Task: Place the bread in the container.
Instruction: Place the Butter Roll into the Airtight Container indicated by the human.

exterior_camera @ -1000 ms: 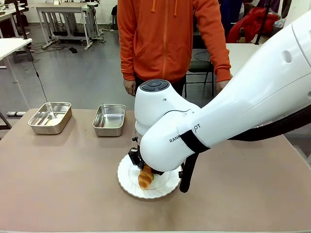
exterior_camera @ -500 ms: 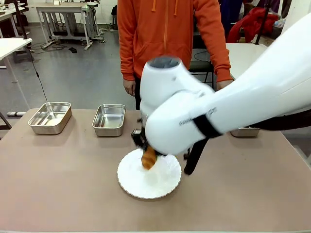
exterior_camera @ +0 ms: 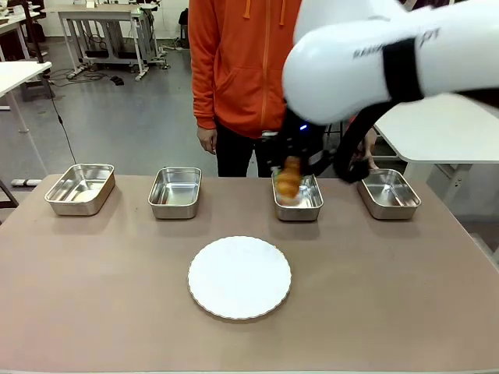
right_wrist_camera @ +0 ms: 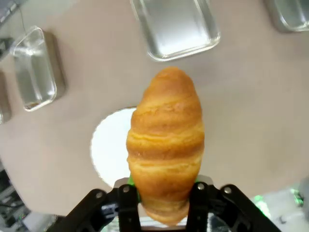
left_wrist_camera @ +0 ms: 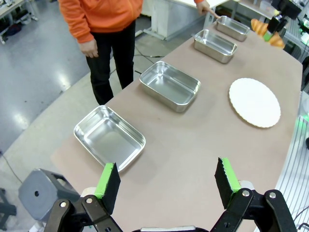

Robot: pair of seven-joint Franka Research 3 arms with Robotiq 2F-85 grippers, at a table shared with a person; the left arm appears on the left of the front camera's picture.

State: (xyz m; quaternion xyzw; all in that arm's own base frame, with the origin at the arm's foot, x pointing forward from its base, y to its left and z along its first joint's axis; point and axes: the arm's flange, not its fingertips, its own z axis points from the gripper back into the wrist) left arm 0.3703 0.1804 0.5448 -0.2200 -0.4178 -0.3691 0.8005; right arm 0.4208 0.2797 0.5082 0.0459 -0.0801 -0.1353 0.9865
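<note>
Golden-brown bread (exterior_camera: 289, 181) hangs high above the table.
The right gripper (right_wrist_camera: 164, 191) clamps its middle, long axis roughly level; the left gripper (left_wrist_camera: 168, 180), jaws apart, stands well apart.

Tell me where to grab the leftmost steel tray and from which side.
I'd grip the leftmost tray by one upright side wall, just under its rolled rim, coming straight down from above: one finger inside, one outside. It sits flat and open-topped, and the wall is thin.
</note>
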